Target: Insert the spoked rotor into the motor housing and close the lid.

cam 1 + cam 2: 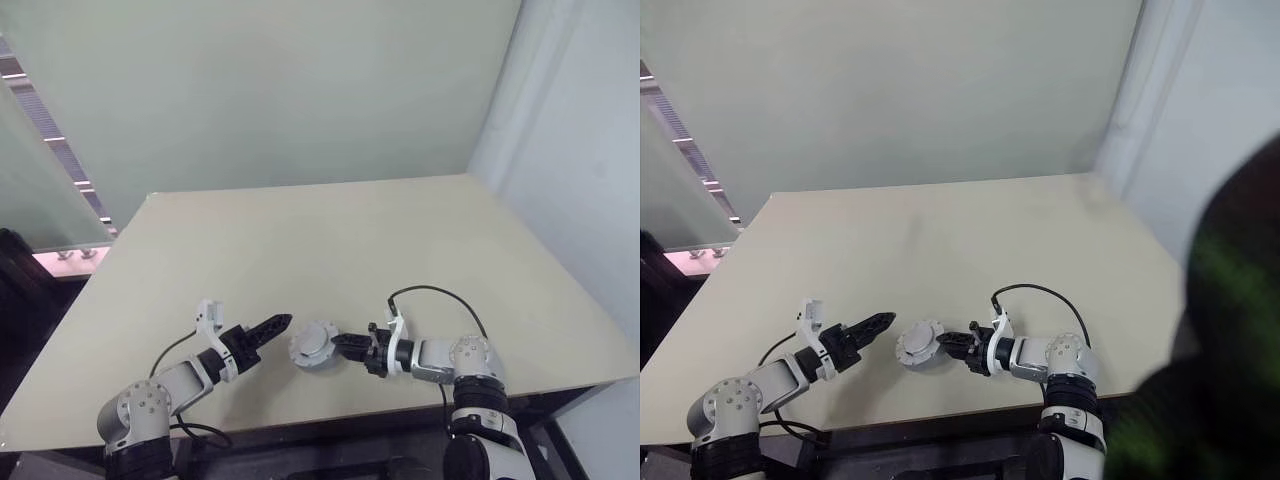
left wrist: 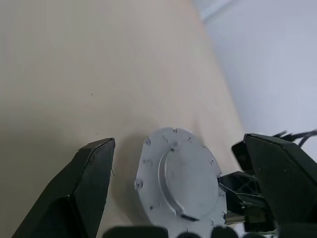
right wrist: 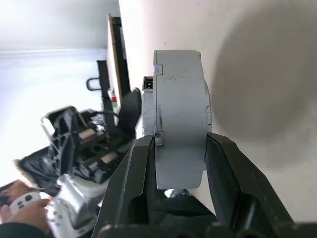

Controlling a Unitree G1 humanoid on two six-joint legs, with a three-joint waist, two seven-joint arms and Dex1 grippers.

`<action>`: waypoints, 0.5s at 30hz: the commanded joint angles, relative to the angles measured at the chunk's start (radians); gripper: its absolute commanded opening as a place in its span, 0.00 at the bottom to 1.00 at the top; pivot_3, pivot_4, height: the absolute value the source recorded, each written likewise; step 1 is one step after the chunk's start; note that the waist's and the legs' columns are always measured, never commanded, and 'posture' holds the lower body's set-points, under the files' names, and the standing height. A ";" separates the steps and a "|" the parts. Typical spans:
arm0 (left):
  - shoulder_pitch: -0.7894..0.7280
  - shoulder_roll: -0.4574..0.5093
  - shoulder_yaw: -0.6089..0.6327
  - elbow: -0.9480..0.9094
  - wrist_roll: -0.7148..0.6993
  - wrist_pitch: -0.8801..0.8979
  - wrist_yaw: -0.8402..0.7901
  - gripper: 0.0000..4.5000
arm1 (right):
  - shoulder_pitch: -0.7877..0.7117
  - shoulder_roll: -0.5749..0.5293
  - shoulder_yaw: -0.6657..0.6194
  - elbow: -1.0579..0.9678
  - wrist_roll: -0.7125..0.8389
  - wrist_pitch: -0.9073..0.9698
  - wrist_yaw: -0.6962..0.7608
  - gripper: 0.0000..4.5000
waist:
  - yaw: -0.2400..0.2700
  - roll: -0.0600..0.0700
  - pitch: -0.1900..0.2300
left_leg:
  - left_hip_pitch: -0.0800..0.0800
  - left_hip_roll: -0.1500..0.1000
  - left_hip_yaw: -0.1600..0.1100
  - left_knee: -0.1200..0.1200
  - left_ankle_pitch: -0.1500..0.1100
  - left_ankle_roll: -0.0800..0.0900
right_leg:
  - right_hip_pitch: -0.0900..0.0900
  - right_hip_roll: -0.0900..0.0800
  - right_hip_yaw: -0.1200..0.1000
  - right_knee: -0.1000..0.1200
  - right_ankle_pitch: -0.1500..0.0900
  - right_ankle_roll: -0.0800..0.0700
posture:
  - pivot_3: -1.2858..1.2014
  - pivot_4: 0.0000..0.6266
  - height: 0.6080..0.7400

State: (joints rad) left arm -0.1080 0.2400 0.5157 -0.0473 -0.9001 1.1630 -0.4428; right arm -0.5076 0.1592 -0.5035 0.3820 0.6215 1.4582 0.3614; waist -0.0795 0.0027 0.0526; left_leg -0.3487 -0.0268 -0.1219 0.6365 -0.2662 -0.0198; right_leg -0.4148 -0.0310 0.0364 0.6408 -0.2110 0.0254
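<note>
Both grippers near table (image 1: 420, 230) front edge — right gripper (image 1: 345, 343) clamps motor housing (image 1: 313, 346); left gripper (image 1: 282, 322) released, just beside.

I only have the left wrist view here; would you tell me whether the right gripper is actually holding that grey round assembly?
Observer: Yes. In the right wrist view the right gripper is clamped on the motor housing, one finger on each flat face.
Operator: Thank you. Is the left gripper touching it?
Observer: No. From the head camera the left gripper is open and stands apart from it, with bare table between.
Operator: Is anyone nearby?
Observer: A person's hand holding a white controller shows in the right wrist view.
</note>
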 commanded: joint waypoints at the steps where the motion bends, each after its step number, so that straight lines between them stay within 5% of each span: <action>1: 0.002 -0.026 0.056 -0.040 -0.095 0.006 0.040 1.00 | -0.056 0.049 -0.035 -0.059 0.093 0.012 -0.001 0.27 | 0.000 0.000 0.000 | -0.001 0.000 0.000 0.000 0.000 0.000 | 0.000 0.000 0.000 0.000 0.000 0.000 | 0.52 0.00 1.00; 15: 0.021 -0.116 0.012 0.001 -0.239 0.013 0.137 1.00 | -0.107 0.106 -0.059 -0.105 0.252 0.042 -0.083 0.27 | 0.000 0.000 0.000 | -0.010 -0.001 0.001 0.003 0.000 0.000 | -0.008 0.001 0.002 0.001 0.000 -0.001 | 0.52 0.00 1.00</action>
State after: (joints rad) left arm -0.0819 0.1275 0.5346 -0.0516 -1.1143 1.1864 -0.3064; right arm -0.5230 0.1602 -0.5596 0.3291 0.7959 1.4966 0.2711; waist -0.0794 0.0026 0.0524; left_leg -0.3588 -0.0276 -0.1212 0.6394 -0.2660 -0.0196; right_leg -0.4223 -0.0305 0.0381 0.6419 -0.2105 0.0248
